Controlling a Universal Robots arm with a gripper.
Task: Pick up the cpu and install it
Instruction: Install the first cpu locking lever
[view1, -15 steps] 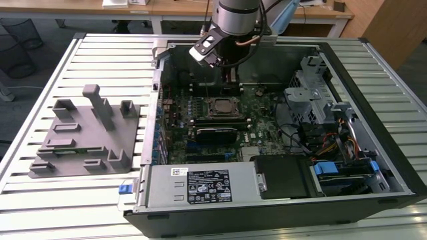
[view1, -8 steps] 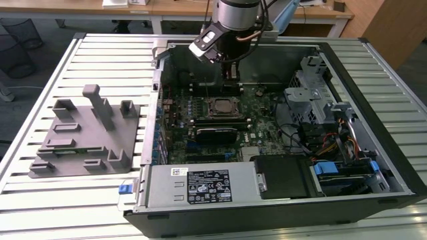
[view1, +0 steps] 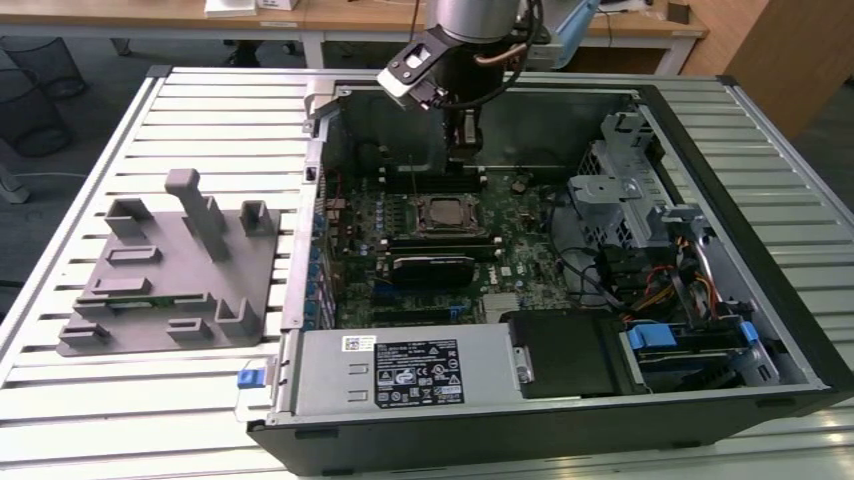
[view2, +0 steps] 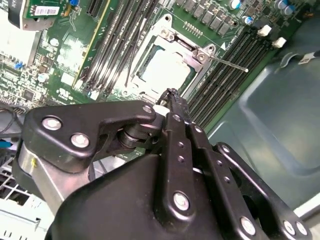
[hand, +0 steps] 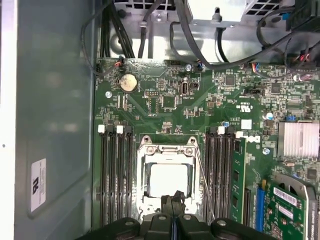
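The cpu (view1: 441, 214), a small square chip with a shiny silver top, lies flat inside the metal-framed socket (view1: 415, 232) on the green motherboard in the open computer case. It also shows as the cpu (view2: 166, 68) in the second wrist view and the cpu (hand: 169, 180) in the first wrist view. My gripper (view1: 461, 152) hangs over the board just behind the socket in the exterior view. In both wrist views the black fingers are pressed together with nothing between them; the gripper (view2: 170, 94) (hand: 175, 198) sits at the socket's edge, above the chip, apart from it.
Black memory slots (hand: 116, 175) flank the socket, and a thin metal lever (view2: 227, 62) sticks out beside it. A grey parts fixture (view1: 160, 270) stands on the slatted table at the exterior view's left. Case walls (view1: 747, 200), a drive cage (view1: 621, 195) and cables crowd the right.
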